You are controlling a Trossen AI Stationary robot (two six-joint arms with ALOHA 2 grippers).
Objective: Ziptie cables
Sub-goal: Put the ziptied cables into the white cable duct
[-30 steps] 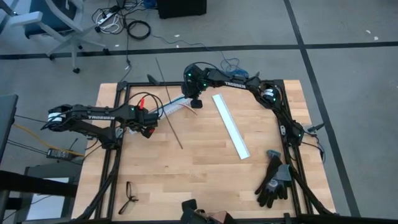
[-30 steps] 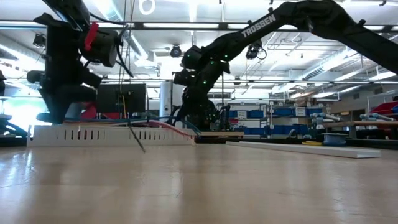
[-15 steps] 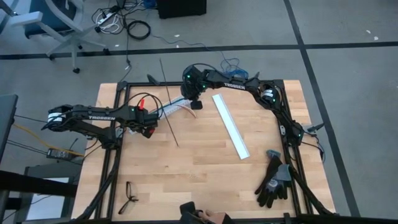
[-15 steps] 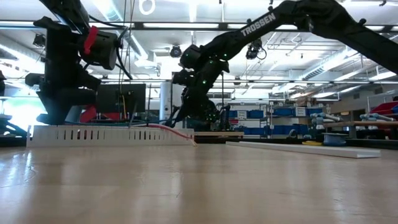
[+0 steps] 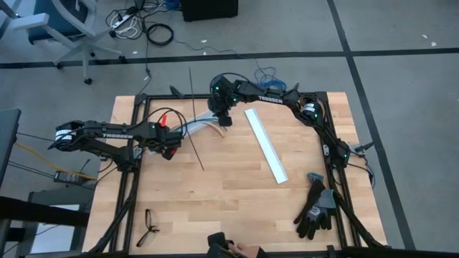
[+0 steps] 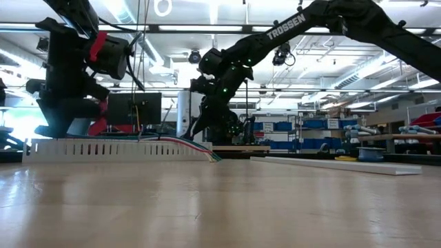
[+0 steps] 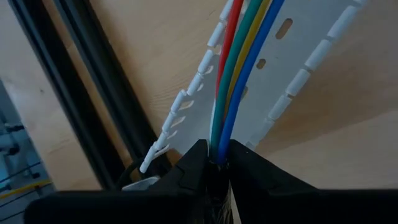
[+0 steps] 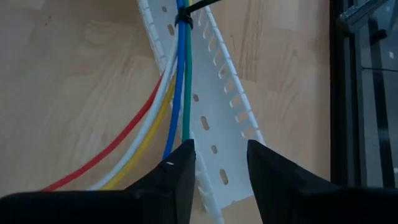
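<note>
- cables (image 7: pixel 235 74) are lying along the white slotted channel (image 8: pixel 217 118), at the table's (image 5: pixel 237 201) far-left part
- left gripper (image 7: pixel 213 163) is sitting at one end of the channel, clenched on the cable bundle where the wires meet
- right gripper (image 8: pixel 217 163) is hovering over the channel's other end, fingers (image 8: pixel 177 177) spread apart and straddling it, gripping nothing
- a black ziptie (image 8: pixel 185 17) is wrapping the wires farther along the channel from the right gripper; red, white and yellow are fanning out beside the channel
</note>
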